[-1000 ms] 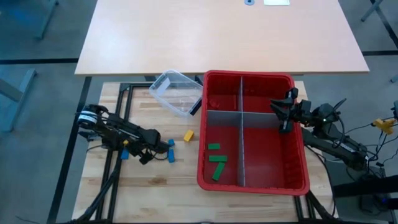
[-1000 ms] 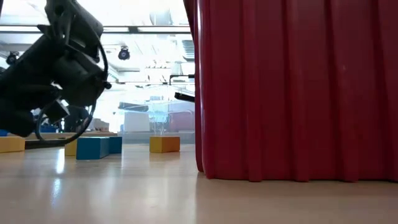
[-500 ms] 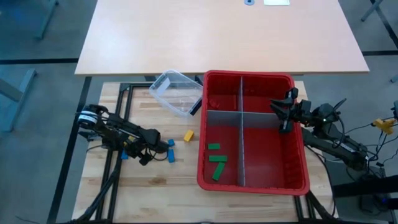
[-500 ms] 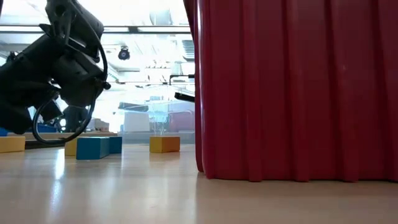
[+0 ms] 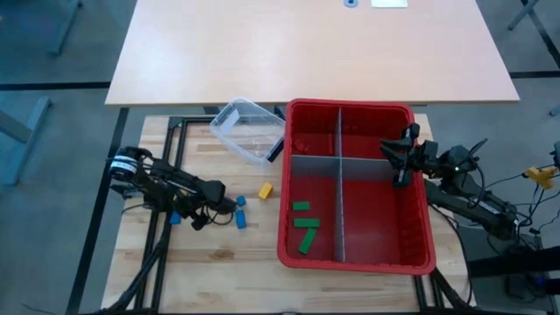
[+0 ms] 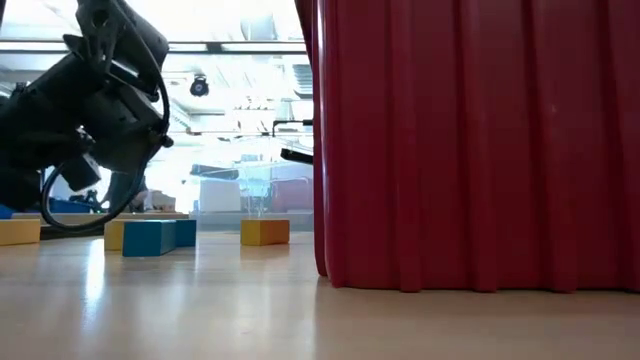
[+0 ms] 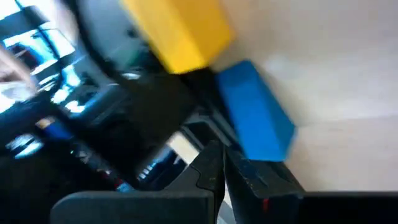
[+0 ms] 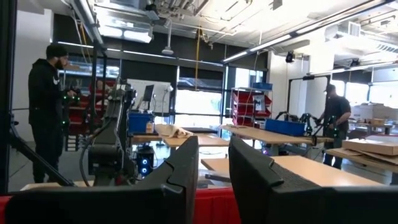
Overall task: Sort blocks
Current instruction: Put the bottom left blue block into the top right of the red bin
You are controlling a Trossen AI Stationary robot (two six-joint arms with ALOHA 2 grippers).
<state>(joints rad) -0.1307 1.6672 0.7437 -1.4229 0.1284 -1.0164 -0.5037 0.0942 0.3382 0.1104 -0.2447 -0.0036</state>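
Left gripper (image 5: 203, 219) low over the table left of the red bin (image 5: 420, 254), fingers pressed together, nothing between them. Blue blocks (image 5: 240, 218) and yellow block (image 5: 265, 190) lie loose left of the bin; 3 green blocks (image 5: 305, 229) in its near-left compartment. Right gripper (image 5: 401, 156) above the bin's right side, narrow gap, empty.

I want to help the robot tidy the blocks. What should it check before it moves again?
1. Left gripper shut and empty by the blue blocks: ok.
2. Yellow block clear of the red bin: ok.
3. Green blocks together in one compartment: ok.
4. Right gripper above the bin, nothing between its fingers: ok.
5. Loose blocks behind the bin in the low view: cannot tell.
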